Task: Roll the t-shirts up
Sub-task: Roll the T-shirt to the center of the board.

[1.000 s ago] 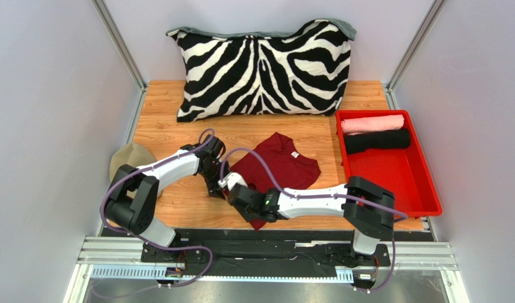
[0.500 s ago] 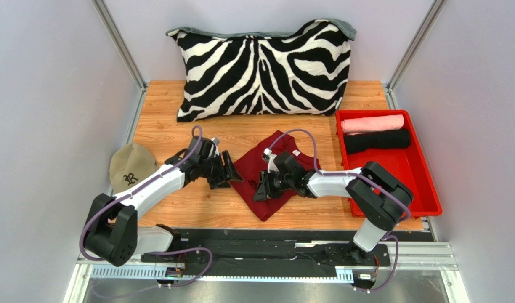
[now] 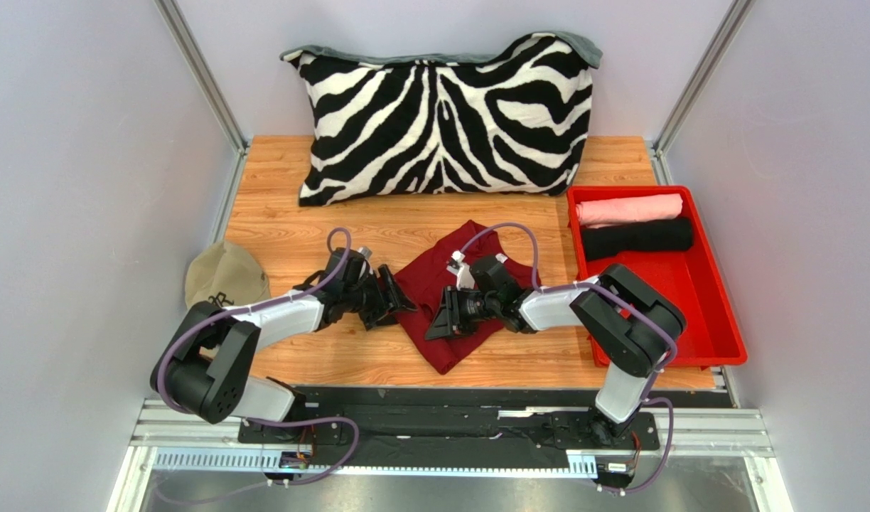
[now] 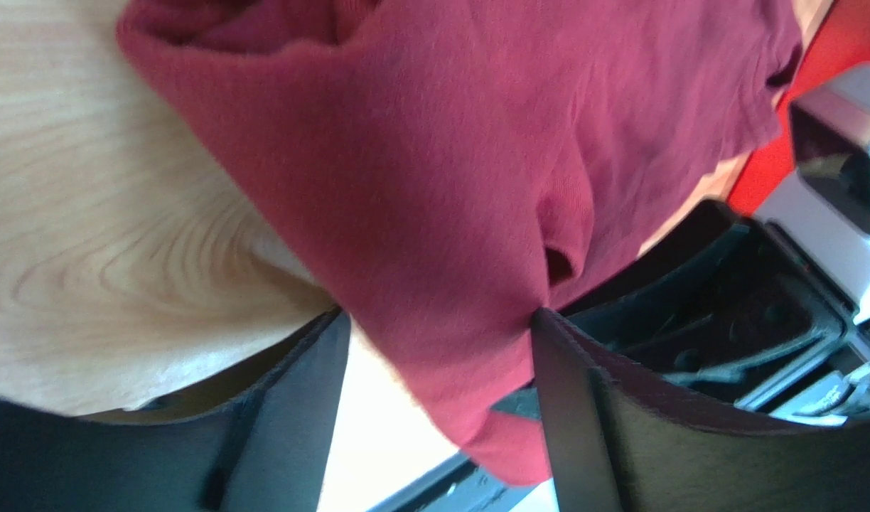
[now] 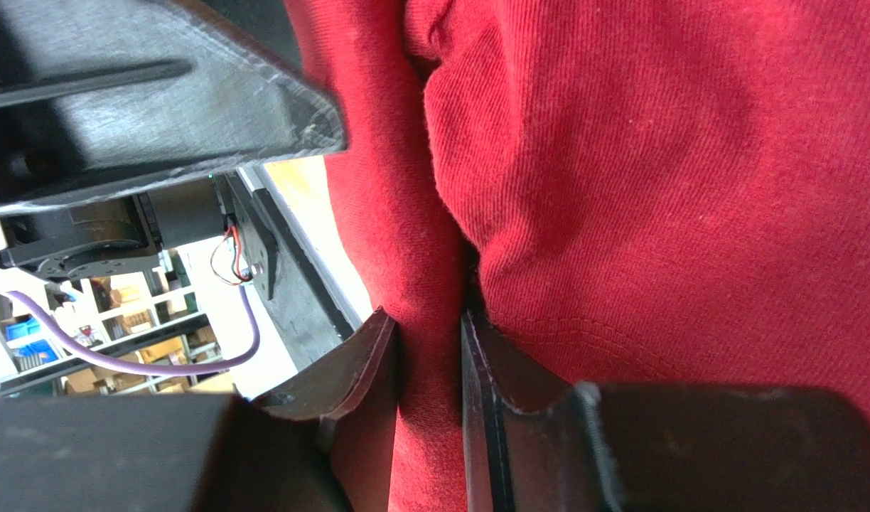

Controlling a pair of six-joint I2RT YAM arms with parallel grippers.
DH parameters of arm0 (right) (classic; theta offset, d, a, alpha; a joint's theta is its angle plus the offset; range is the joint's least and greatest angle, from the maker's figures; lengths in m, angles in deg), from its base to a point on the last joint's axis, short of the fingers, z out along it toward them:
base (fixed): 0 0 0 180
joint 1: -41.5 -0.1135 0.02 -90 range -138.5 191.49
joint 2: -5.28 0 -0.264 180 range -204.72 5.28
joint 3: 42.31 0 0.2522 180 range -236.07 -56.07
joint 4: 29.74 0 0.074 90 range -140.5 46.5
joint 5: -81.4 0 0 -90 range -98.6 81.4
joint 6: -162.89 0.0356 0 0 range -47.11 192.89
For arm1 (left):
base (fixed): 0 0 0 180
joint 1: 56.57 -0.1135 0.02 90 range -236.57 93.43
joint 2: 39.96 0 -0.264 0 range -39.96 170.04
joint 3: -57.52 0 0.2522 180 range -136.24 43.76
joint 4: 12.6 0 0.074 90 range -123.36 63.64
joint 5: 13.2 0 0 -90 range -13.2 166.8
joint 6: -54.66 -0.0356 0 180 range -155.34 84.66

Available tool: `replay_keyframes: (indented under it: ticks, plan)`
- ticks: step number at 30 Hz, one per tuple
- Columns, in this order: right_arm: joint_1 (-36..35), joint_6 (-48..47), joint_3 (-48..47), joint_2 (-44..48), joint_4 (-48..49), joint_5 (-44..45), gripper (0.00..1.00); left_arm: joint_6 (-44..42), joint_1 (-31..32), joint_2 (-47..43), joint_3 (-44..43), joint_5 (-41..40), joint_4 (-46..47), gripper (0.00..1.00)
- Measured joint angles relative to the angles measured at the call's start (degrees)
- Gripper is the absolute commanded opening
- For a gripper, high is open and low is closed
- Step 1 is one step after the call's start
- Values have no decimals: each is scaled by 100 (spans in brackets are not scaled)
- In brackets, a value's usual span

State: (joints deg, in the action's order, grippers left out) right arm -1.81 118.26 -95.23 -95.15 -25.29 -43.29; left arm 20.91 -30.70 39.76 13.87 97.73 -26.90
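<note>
A maroon t-shirt lies crumpled on the wooden table, mid-front. My left gripper is at its left edge, open wide; a hanging corner of the maroon t-shirt sits between the fingers, brushing only the right one. My right gripper is low over the shirt's middle, shut on a pinched fold of the maroon t-shirt, and the cloth passes straight between its fingers. A rolled pale pink t-shirt and a rolled black t-shirt lie in the red tray.
A large zebra-striped pillow leans at the back of the table. A khaki cap lies at the left edge beside my left arm. The red tray borders the right side, close to my right arm's elbow.
My left jaws have spread wider at the shirt's left edge. My right gripper has turned and shifted a little over the shirt's middle, still pinching cloth.
</note>
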Motion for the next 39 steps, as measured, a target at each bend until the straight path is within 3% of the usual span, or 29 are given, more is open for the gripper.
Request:
replay_keyframes:
  ticks: [3, 5, 7, 10, 14, 20, 24, 31, 39]
  plan:
    - [11, 33, 15, 0, 13, -9, 37, 151, 81, 66, 2, -205, 131, 52]
    - [13, 35, 24, 15, -11, 4, 48, 219, 116, 87, 0, -361, 96, 35]
    - [11, -2, 24, 103, -157, 79, 54, 251, 155, 125, -63, -501, -94, 21]
    - [-83, -269, 17, 501, -680, 417, 61, 243, 186, 205, -354, -603, -520, 16]
    - [-667, -820, -111, 1331, -1735, 1427, 69, 146, 212, 260, -772, -772, -1274, 16]
    - [-2328, -1738, -822, 2004, -2981, 3770, 72, -120, 212, 339, -1292, -820, -2385, 15]
    - [-3206, -2299, -1567, 1547, -3541, 5073, 73, -295, 212, 511, -1552, -811, -2922, 16]
    - [-4089, -3008, -2577, -59, -4312, 6629, 73, -538, 212, 715, -1895, -780, -3528, 15]
    - [-4312, -3161, -2881, -804, -4957, 7462, 56, -643, 212, 855, -2022, -684, -3744, 16]
